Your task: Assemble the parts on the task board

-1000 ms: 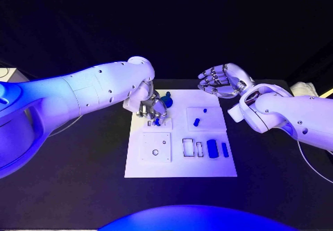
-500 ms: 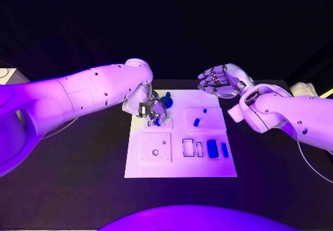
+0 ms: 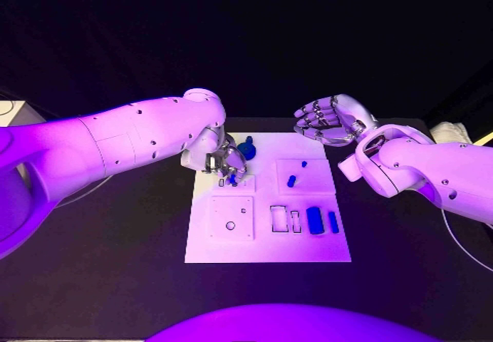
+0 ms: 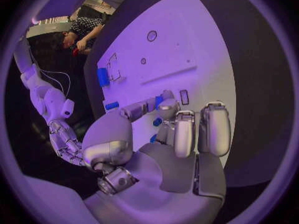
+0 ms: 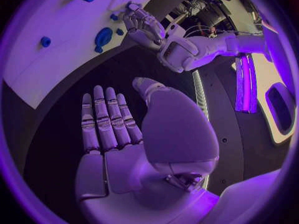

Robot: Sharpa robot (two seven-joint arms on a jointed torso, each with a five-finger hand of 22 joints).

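With your silver left hand [image 3: 224,162] pinching a small blue peg [image 4: 159,121] over the upper left of the flat white task board [image 3: 267,246], lower it squarely into its hole (the right hand [image 3: 323,121] hovers spread and empty at upper right).

Robotics lab: black table [image 3: 123,235], white task board [image 3: 267,246], cable clutter [image 5: 209,2], coloured stage lighting.

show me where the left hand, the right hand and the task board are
left hand [image 3: 224,160], head view, on the fingers over the board's far left part
right hand [image 3: 323,121], head view, on the palm
task board [image 3: 267,246], head view, on its bare near edge
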